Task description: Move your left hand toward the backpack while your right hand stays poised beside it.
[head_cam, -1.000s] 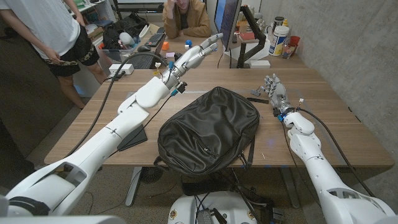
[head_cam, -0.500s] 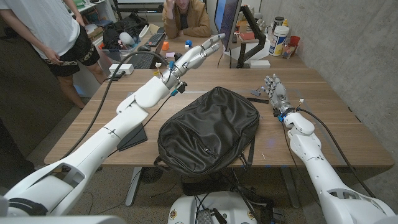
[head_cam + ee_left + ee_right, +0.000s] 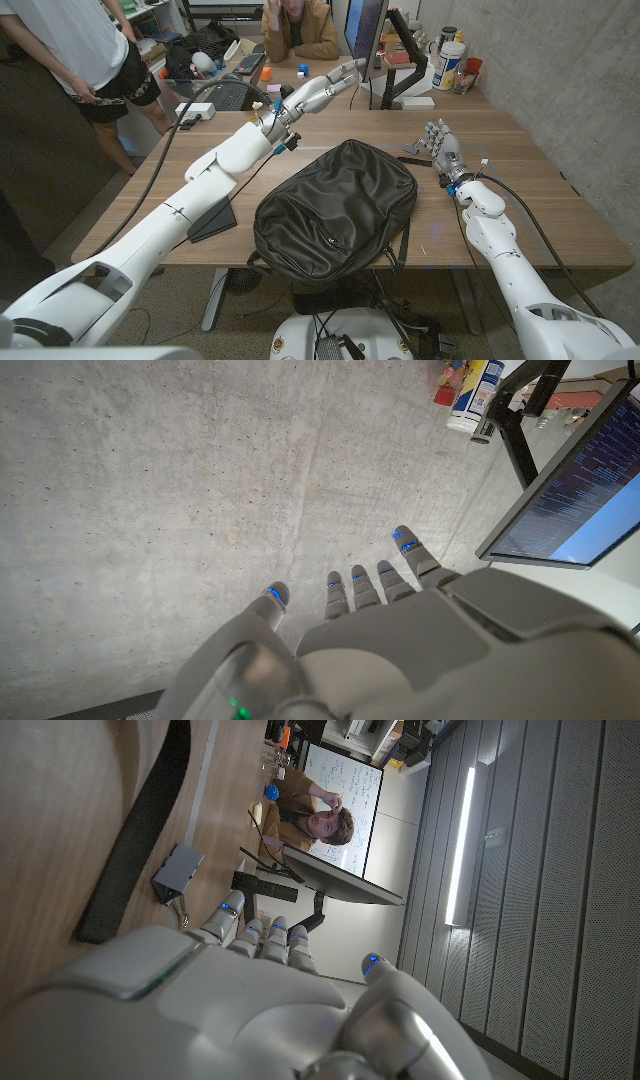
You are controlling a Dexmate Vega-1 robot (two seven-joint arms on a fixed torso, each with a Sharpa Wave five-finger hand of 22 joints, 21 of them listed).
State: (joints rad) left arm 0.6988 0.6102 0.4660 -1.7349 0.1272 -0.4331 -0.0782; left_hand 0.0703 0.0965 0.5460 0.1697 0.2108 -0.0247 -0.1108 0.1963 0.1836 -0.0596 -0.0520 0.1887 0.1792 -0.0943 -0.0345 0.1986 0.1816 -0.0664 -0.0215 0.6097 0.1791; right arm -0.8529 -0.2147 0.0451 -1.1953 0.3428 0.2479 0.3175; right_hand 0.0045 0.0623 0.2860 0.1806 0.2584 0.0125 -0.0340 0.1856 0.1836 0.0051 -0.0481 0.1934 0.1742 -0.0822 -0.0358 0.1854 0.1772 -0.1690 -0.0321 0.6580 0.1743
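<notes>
The black backpack (image 3: 335, 210) lies flat on the wooden worktop (image 3: 520, 205) between the two arms, its straps hanging over the near edge; the left robot hand (image 3: 312, 93) is raised in the air beyond the bag's far left corner, fingers spread and holding nothing; the right robot hand (image 3: 440, 146) stands just beside the bag's right side, fingers apart and empty. To do this step well, the left hand should probably drop and swing inward toward the bag's upper panel, slowly, fingers kept apart; the right hand should hold its place, clear of the loose strap (image 3: 140, 830) and buckle (image 3: 172, 870) lying near it.
</notes>
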